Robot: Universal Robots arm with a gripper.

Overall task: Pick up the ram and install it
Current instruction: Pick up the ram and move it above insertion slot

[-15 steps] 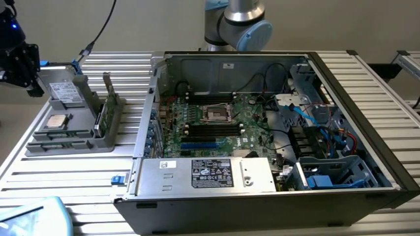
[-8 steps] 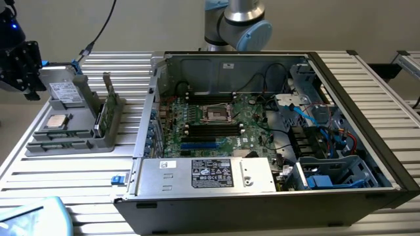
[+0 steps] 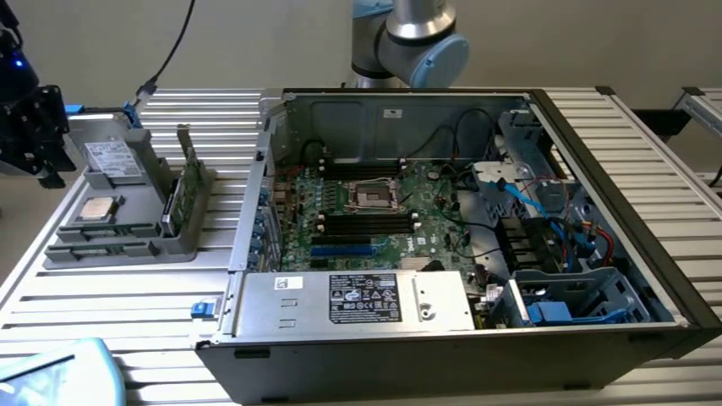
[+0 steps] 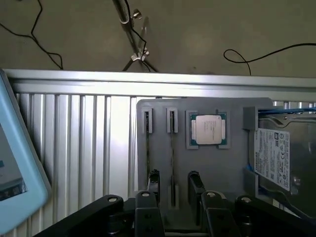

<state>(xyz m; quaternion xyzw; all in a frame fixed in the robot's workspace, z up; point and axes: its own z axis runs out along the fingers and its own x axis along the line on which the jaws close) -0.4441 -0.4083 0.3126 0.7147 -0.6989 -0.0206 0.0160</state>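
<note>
Ribbed aluminium slats form the counter, a bright, grooved surface with a tan floor beyond its edge, where thin black cables trail. An open black computer case lies across the counter's middle and its edge at the exterior view's right. It exposes a green motherboard and a silver power supply with a printed label. Near the counter's edge at the exterior view's left sits a grey moulded holder with matte, squared pockets. In the wrist view one pocket holds a square processor with a dull metal lid. A flat hard drive with a white sticker lies beside it, and a rounded pale blue object sits on the slats. A green card with a metal bracket stands upright at the holder's side nearest the case. The ram, a thin dark stick seen edge-on, stands in one of the holder's two narrow slots. A second similar stick stands in the slot beside it. The pincer is black and blocky, and its two fingers are parted to a narrow gap. One finger stands on each side of the ram's slot, with grey holder showing between each finger and the stick, so nothing is gripped.
</note>
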